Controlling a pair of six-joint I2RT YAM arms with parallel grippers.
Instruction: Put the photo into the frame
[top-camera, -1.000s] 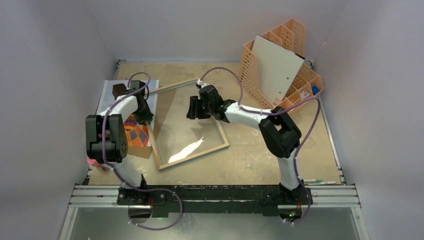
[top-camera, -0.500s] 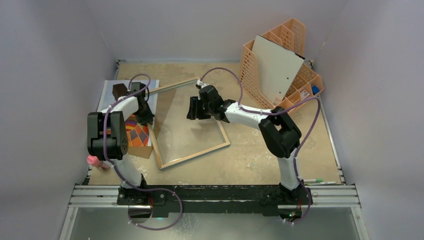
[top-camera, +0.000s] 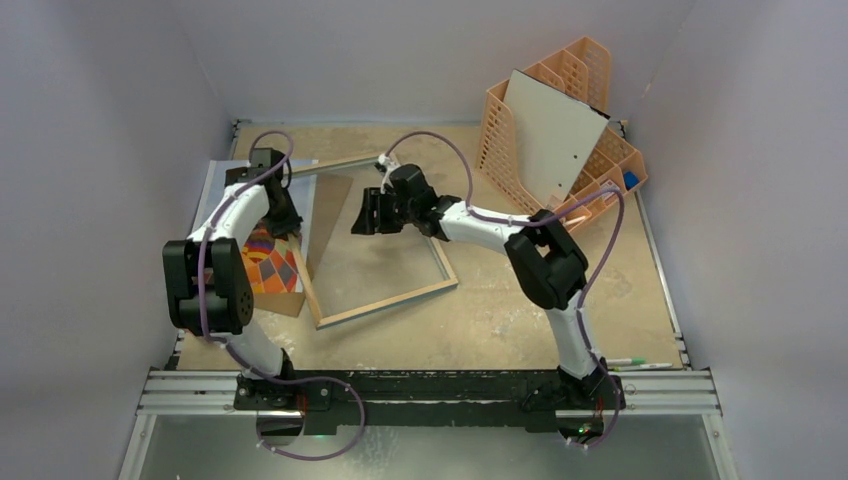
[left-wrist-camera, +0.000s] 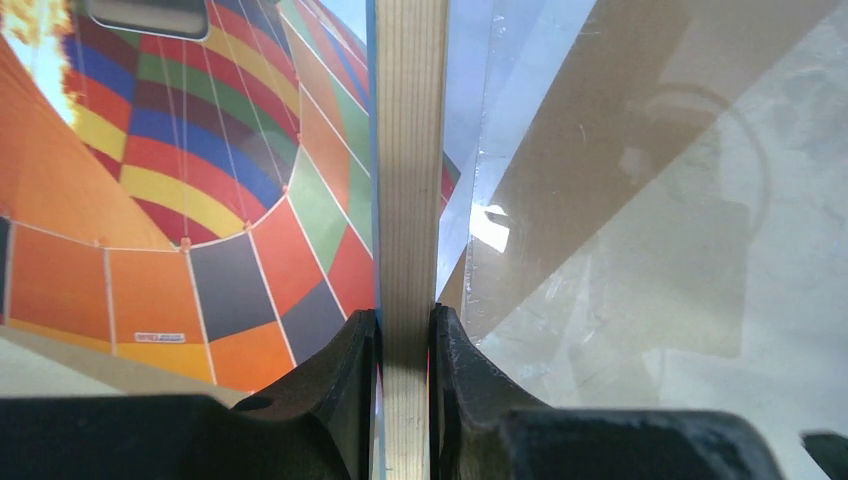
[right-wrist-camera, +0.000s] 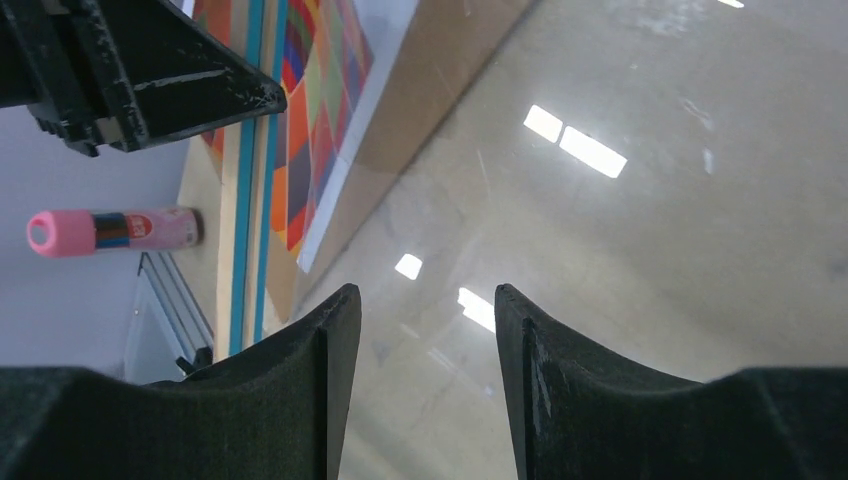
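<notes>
The frame (top-camera: 385, 303) rests on the table back side up, its light wood rim showing. My left gripper (top-camera: 285, 226) holds its left side raised. In the left wrist view both jaws press on the wooden rim (left-wrist-camera: 410, 150), so my left gripper (left-wrist-camera: 404, 318) is shut on the frame. The photo (top-camera: 265, 268) of the balloon lies flat to the left of the frame, partly under my left arm, and shows again as the photo (left-wrist-camera: 200, 200) below the rim. My right gripper (top-camera: 362, 220) hovers open over the glass pane (right-wrist-camera: 600, 250), and nothing sits in my right gripper (right-wrist-camera: 425, 295).
A brown hardboard backing (top-camera: 287, 302) lies under the photo. An orange lattice organiser (top-camera: 605, 165) with a grey-white board (top-camera: 555, 135) leaning in it stands at the back right. A pink glue stick (right-wrist-camera: 110, 230) lies near the left front edge. Pens (top-camera: 630, 362) lie at the front right.
My left gripper has raised the frame's left rim. The frame has hardly shifted sideways. My right gripper has moved left over the glass.
</notes>
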